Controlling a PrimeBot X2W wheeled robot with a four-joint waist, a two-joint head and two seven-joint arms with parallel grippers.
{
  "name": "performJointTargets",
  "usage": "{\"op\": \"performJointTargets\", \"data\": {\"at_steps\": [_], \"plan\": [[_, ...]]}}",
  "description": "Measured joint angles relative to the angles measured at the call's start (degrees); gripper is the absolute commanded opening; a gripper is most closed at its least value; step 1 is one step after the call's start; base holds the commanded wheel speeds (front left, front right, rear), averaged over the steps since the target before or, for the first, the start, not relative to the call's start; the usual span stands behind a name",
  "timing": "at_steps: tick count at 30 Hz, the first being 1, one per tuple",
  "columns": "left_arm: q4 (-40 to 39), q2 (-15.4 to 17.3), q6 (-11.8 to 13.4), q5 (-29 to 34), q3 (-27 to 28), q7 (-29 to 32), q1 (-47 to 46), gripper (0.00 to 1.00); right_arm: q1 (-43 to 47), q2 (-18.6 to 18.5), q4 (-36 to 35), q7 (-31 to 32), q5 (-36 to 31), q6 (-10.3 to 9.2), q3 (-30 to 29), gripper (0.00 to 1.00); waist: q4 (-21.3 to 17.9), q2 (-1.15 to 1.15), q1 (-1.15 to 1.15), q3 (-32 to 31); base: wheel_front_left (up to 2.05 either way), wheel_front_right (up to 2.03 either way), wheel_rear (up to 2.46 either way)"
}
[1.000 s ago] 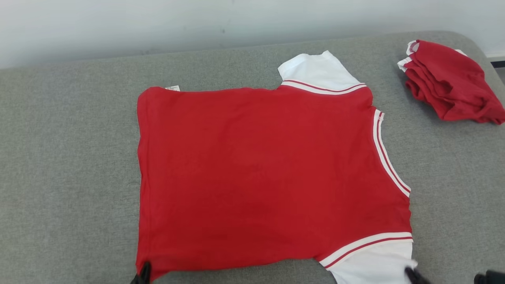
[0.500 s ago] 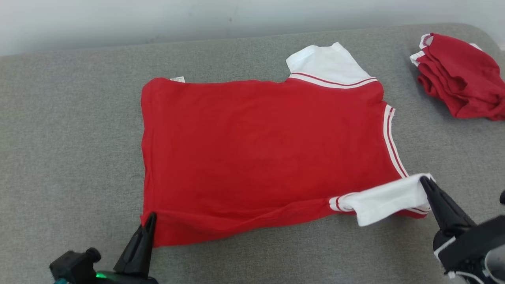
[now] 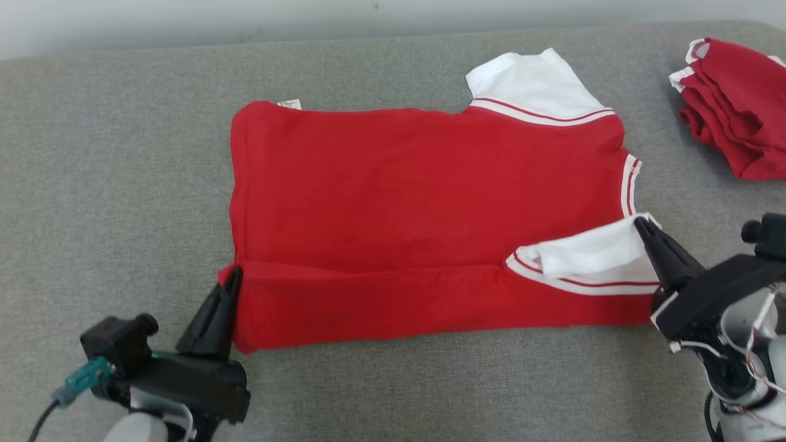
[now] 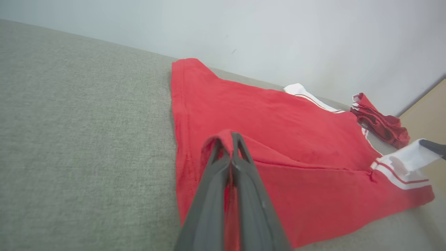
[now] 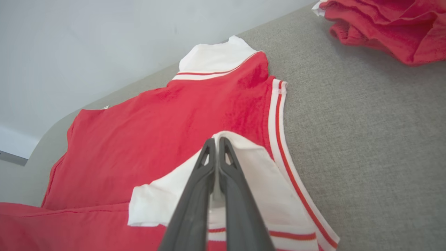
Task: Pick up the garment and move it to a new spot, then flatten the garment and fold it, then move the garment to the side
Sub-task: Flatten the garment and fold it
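**Left tool (image 3: 233, 275) and right tool (image 3: 642, 224) pinch the near edge of the garment (image 3: 417, 184)**

Left tool sits at the lower left of the head view. Its two dark fingers are pressed together on the garment's near hem corner (image 4: 206, 150), which is raised a little off the grey desk (image 3: 110, 153). The left wrist view shows red cloth looped over the fingertips and caught between them.

From that corner a strip of red cloth lies turned over onto the body. It forms a fold band (image 3: 381, 301) that runs along the near edge toward the right.

The garment lies spread mostly flat in the middle of the desk, hem to the left and neck to the right. A small white label (image 3: 288, 104) peeks out at the far hem corner.

The far sleeve (image 3: 534, 80), white with striped red-and-white trim, lies flat at the far right of the body. The striped neck trim (image 3: 627, 184) runs down the right edge. Just below it, the near sleeve (image 3: 589, 253) is doubled back over the red cloth.

The right tool holds up the near sleeve's white end, its fingers closed tight on the sleeve's edge. The right wrist view shows white cloth clamped between them.

Further right, well apart from the garment, a second red garment (image 3: 737, 104) lies bunched near the desk's far right corner. A pale wall (image 3: 245, 18) runs behind the desk.
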Motion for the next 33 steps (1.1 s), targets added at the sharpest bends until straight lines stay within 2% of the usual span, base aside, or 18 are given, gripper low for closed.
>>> {"op": "performJointTargets", "data": {"at_steps": [3, 4, 5, 6, 7, 8, 16, 21, 26, 29, 33], "plan": [[2.8, -0.3, -0.4, 0.0, 0.1, -0.1, -2.3, 0.0, -2.8, -0.2, 4.0, -2.1, 0.0, 0.0, 1.2, 0.0, -0.5, 0.0, 0.0, 0.3, 0.0, 0.0, 0.0], [3.7, -0.3, -0.4, 0.0, -0.1, -0.1, -2.9, 0.0, -3.6, -0.2, 5.0, -3.1, 0.1, 0.0, 1.6, 0.05, -0.7, 0.0, 0.0, 0.3, 0.0, 0.0, 0.0], [4.5, -0.4, -0.5, 0.0, -0.3, -0.2, -3.4, 0.0, -4.2, -0.5, 5.9, -3.9, 0.1, 0.0, 2.3, 0.47, -0.9, 0.0, 0.0, 0.4, 0.0, 0.0, 0.0], [5.2, -0.5, -0.5, 0.3, -0.4, -0.4, -3.8, 0.42, -4.7, -0.6, 6.9, -4.4, 0.2, 0.0, 3.0, 1.0, -1.1, 0.0, 0.0, 0.4, 0.0, 0.0, 0.0], [5.8, -0.5, -0.5, 0.7, -0.6, -0.5, -4.1, 0.88, -5.0, -0.9, 7.6, -5.2, 0.2, 0.0, 3.7, 1.0, -1.2, 0.0, 0.0, 0.4, 0.0, 0.0, 0.0], [6.4, -0.5, -0.5, 1.0, -0.6, -0.5, -4.4, 1.0, -5.1, -1.3, 8.1, -6.4, 0.0, 0.0, 4.4, 1.0, -1.4, 0.0, 0.0, 0.4, 0.0, 0.0, 0.0], [8.1, -1.1, -0.9, 1.5, 1.7, -0.9, -2.8, 1.0, -2.3, -7.0, 11.5, -15.3, -2.1, 0.0, 9.8, 1.0, -1.7, 0.0, -0.01, -1.3, 0.0, 0.0, 0.0], [6.5, -1.7, -0.9, 4.1, 1.6, -0.9, 1.3, 1.0, 1.8, -8.6, 12.3, -19.3, -3.0, 0.0, 12.0, 1.0, -1.7, 0.0, -0.01, -2.6, 0.0, 0.0, 0.0], [6.5, -3.1, 0.7, 6.6, 0.1, -0.9, 3.8, 1.0, 4.2, -9.1, 14.1, -22.0, -4.7, 0.0, 13.5, 1.0, -2.1, 0.0, -0.01, -2.8, 0.0, 0.0, 0.0], [7.3, -2.6, 1.9, 9.5, -0.8, -0.9, 4.0, 1.0, 4.2, -9.2, 15.2, -23.4, -6.2, 0.0, 14.3, 1.0, -2.5, 0.0, -0.02, -2.6, 0.0, 0.0, 0.0], [9.0, -2.5, 2.9, 9.9, -0.1, -0.9, 3.6, 1.0, 3.3, -8.6, 17.6, -24.3, -7.0, 0.0, 15.1, 1.0, -2.9, 0.0, -0.01, -1.8, 0.0, 0.0, 0.0]]}}
